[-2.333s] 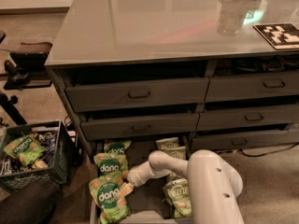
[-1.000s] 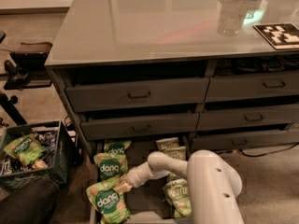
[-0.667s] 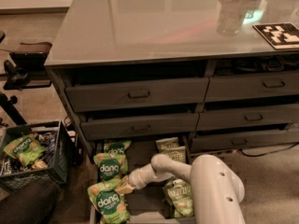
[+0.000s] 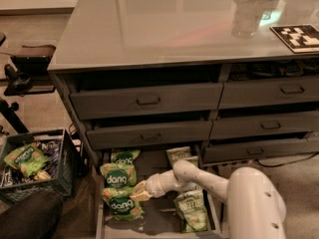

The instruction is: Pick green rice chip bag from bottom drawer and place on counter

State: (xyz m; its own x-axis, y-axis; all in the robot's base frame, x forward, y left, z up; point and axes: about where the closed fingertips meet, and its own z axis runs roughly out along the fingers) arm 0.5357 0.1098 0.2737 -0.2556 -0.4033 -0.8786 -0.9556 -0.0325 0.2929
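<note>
Three bright green rice chip bags with "dang" labels lie in a column at the left of the open bottom drawer (image 4: 155, 222): one at the back (image 4: 124, 157), one in the middle (image 4: 117, 176), one at the front (image 4: 122, 204). My gripper (image 4: 139, 191) is low in the drawer, at the right edge of the middle and front bags and touching them. The white arm (image 4: 209, 183) reaches in from the lower right. The glossy light-grey counter (image 4: 164, 24) tops the cabinet above.
Two paler olive-green bags (image 4: 191, 209) (image 4: 179, 155) lie in the drawer's right half, partly under my arm. A dark crate (image 4: 35, 166) of snacks stands on the floor at left. A clear bottle (image 4: 244, 15) and a checkered board (image 4: 297, 36) sit on the counter's right.
My gripper has closed on the right edge of the front green bag and risen a little. The bags under it have shifted a little.
</note>
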